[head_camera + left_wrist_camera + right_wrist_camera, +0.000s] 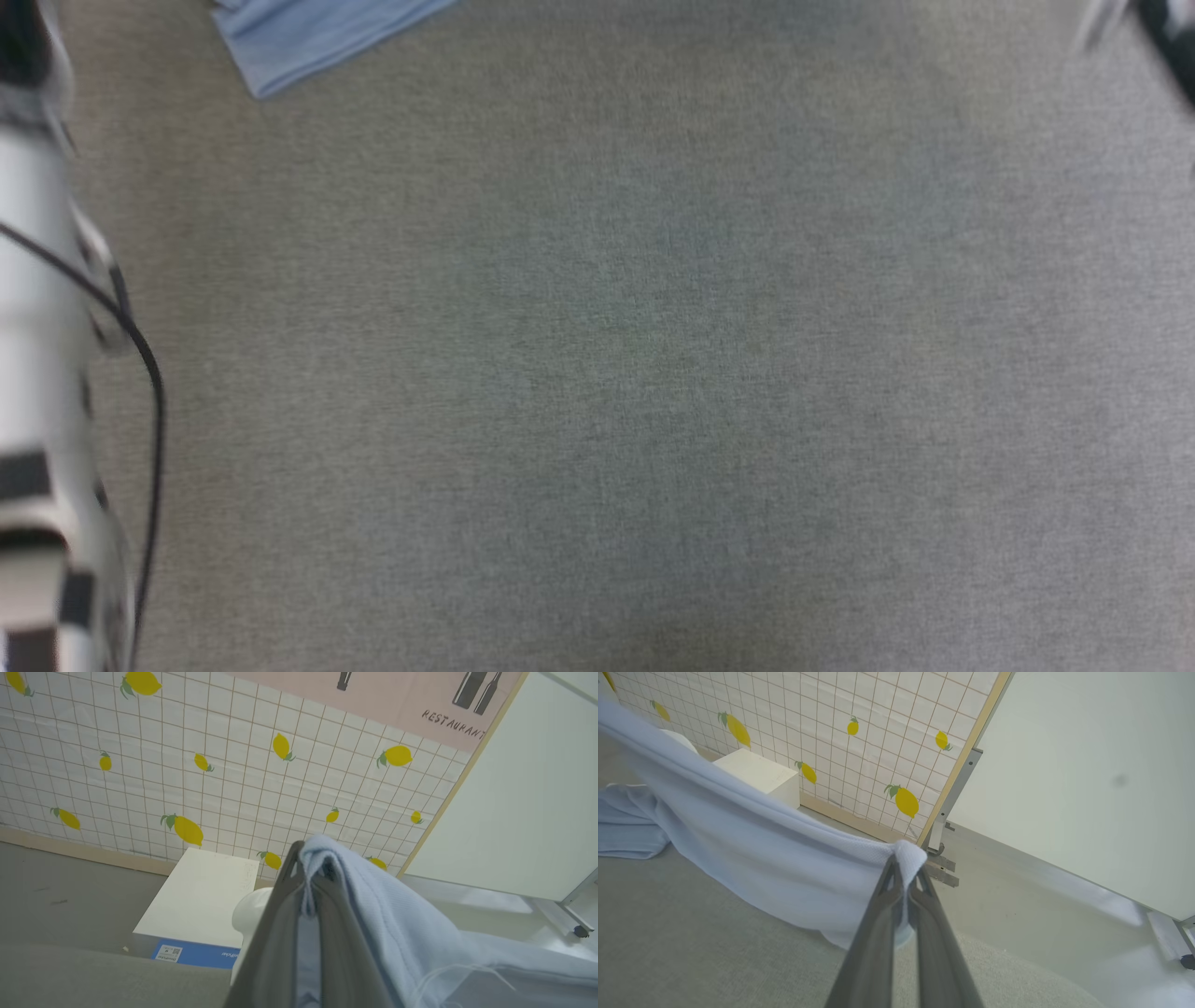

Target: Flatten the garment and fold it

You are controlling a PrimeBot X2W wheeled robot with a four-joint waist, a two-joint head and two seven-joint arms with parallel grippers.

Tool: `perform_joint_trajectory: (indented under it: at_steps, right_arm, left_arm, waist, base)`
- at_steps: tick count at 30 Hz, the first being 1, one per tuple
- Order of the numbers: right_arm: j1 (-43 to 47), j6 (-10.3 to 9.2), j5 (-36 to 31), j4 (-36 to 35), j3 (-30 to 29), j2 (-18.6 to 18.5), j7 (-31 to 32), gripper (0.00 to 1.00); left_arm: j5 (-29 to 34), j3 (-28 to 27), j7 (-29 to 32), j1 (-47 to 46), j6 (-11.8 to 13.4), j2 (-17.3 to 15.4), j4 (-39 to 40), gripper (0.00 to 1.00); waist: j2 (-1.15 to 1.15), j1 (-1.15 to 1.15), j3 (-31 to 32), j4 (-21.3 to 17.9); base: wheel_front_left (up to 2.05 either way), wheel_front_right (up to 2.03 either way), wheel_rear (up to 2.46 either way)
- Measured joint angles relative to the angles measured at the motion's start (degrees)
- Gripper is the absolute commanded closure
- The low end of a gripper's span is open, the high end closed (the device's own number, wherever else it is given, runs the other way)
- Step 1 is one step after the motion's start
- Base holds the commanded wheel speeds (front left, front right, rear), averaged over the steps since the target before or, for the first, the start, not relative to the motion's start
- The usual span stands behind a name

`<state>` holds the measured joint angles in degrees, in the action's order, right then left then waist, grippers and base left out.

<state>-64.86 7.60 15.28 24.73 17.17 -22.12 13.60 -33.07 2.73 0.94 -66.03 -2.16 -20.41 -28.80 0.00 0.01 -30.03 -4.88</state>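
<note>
While tight on garment point(752, 858), fingers point(873, 952) together.

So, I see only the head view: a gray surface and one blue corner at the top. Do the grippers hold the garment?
Observer: Yes. The left gripper is shut on a fold of the garment.
Operator: And the right one?
Observer: The right gripper is shut on it too, with cloth bunched at the tips of its fingers.
Operator: Is it lifted fully?
Observer: No. In the right wrist view it hangs stretched from the fingers, and its far part lies on the gray surface.
</note>
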Motion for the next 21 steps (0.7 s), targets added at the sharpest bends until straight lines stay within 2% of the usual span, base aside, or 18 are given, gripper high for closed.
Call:
perform_joint_trajectory:
  at_steps: [4,9,16,21]
  right_arm:
    - [9.49,0.00,4.91,-1.96,2.15,-2.44,1.11,1.00]
    - [23.42,0.00,10.15,-8.33,3.75,-4.91,4.70,1.00]
    - [40.67,0.00,10.73,-16.05,-0.79,-6.19,8.72,1.00]
    - [50.11,0.00,8.88,-20.13,-4.13,-5.76,11.32,1.00]
  left_arm:
    - [0.49,2.87,5.31,13.08,-0.23,-1.02,1.24,1.00]
    - [-2.20,4.11,15.50,32.20,0.20,-1.36,8.76,1.00]
    - [-7.31,4.13,26.07,54.91,3.85,-2.32,23.41,1.00]
    - [-9.58,3.55,30.56,66.17,6.91,-2.89,32.38,1.00]
  waist:
    - [0.00,0.00,2.87,0.72]
    - [0.00,-0.01,7.15,1.54]
    - [0.00,-0.01,12.43,2.48]
    - [0.00,-0.01,15.31,3.23]
  base:
    - [0.00,0.00,0.00]
    - [0.00,0.00,0.00]
    - [0.00,0.00,0.00]
    - [0.00,0.00,0.00]
